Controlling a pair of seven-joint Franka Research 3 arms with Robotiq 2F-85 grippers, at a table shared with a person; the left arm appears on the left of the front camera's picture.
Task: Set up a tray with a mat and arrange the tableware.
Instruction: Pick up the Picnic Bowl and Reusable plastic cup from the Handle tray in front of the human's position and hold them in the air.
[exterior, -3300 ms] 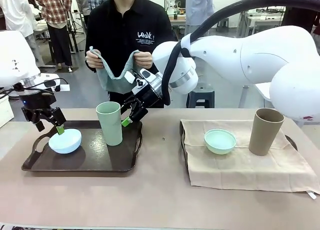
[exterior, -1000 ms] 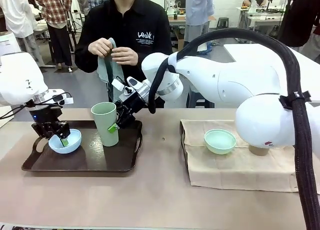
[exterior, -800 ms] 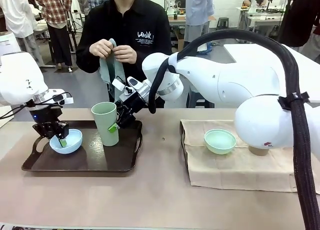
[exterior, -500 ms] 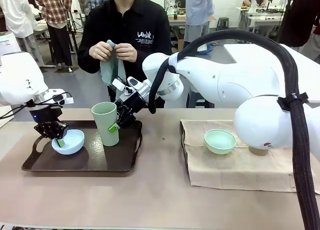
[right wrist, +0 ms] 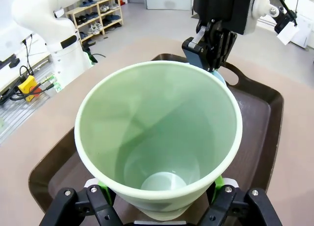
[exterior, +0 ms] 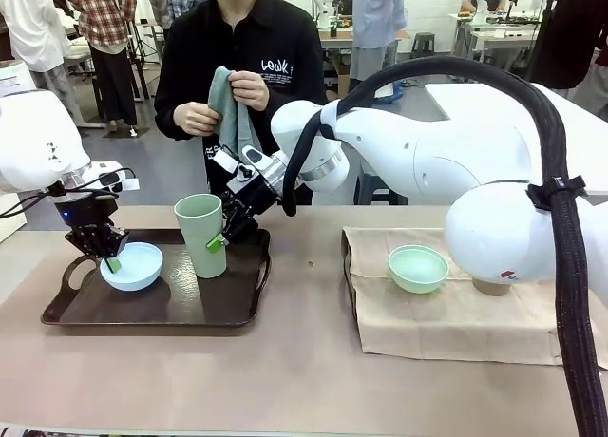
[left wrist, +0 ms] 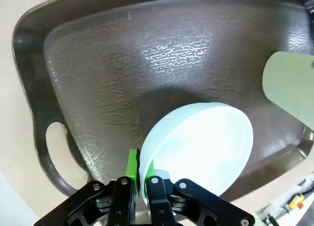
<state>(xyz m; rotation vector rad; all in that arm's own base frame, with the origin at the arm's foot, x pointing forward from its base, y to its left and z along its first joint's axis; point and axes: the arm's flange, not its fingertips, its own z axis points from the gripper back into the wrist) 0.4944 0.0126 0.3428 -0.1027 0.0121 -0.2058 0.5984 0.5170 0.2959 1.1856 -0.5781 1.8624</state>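
Fingers (left wrist: 131,163) of the left gripper (exterior: 107,256) pinch the rim of the pale blue bowl (exterior: 133,266) in the dark tray (exterior: 190,309) at lower left, while just right of it those of the right gripper (exterior: 220,236) clasp the light green cup (exterior: 201,230), and beyond the tabletop (exterior: 304,361) a person (exterior: 285,38) holds a cloth (exterior: 228,104).

Bare tray (exterior: 161,309) floor lies open in front of the pale blue bowl (exterior: 133,266) and light green cup (exterior: 201,236). The right arm (exterior: 408,157) bars the far middle of the table (exterior: 285,380); the near strip is free
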